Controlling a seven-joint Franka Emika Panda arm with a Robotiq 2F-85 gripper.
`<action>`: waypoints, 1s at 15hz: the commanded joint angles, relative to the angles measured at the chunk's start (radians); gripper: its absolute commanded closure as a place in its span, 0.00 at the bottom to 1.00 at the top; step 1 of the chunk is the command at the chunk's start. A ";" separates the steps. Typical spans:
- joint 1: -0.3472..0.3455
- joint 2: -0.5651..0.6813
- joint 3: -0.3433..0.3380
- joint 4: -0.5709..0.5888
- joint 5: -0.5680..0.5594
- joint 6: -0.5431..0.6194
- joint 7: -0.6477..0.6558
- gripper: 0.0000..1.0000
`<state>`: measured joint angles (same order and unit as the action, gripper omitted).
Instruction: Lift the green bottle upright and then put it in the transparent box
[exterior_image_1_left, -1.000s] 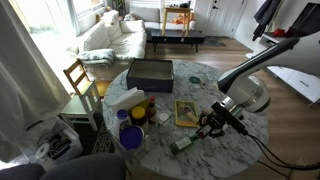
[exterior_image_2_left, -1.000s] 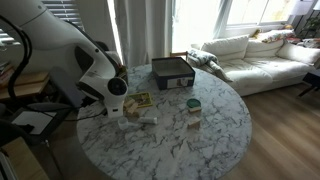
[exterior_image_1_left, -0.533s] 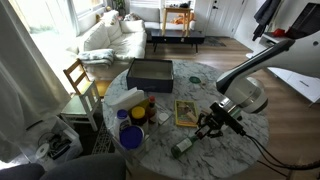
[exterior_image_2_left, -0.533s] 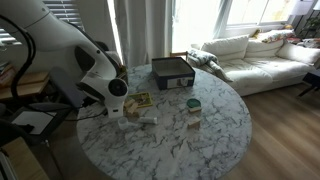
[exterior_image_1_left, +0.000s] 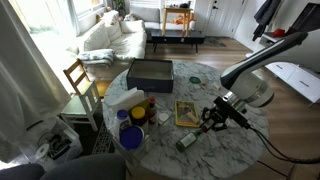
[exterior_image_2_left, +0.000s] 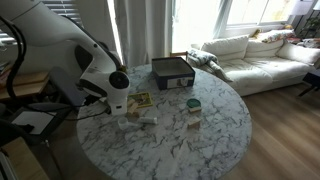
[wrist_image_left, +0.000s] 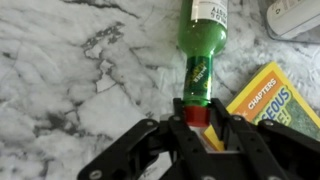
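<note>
The green bottle (wrist_image_left: 203, 40) has a red cap and a pale label and lies on the marble table (wrist_image_left: 70, 70). In the wrist view my gripper (wrist_image_left: 197, 108) is shut on its cap end, one finger on each side. In an exterior view the bottle (exterior_image_1_left: 186, 142) slants down to the table from my gripper (exterior_image_1_left: 207, 123), near the table's front edge. The transparent box with a dark inside stands at the far side of the table, also seen in the other exterior view (exterior_image_2_left: 172, 71). There my arm hides the bottle.
A yellow-framed picture card (exterior_image_1_left: 186, 112) lies beside the bottle, close to my fingers (wrist_image_left: 275, 100). A white carton (exterior_image_1_left: 125, 98), a blue tub (exterior_image_1_left: 130, 136) and a dark brown bottle (exterior_image_1_left: 150, 106) crowd one side. A small round tin (exterior_image_2_left: 193, 104) sits mid-table.
My gripper has shifted slightly up and sideways with the bottle's cap end in it, so the bottle has turned a little and its held end has risen.
</note>
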<state>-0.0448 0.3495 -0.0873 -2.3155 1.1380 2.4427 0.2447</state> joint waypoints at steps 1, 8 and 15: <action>0.046 -0.112 -0.032 -0.079 -0.163 0.087 0.129 0.92; 0.114 -0.303 -0.008 -0.197 -0.582 0.243 0.415 0.92; 0.090 -0.442 0.069 -0.255 -1.044 0.307 0.699 0.92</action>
<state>0.0659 -0.0152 -0.0512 -2.5184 0.2462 2.7227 0.8425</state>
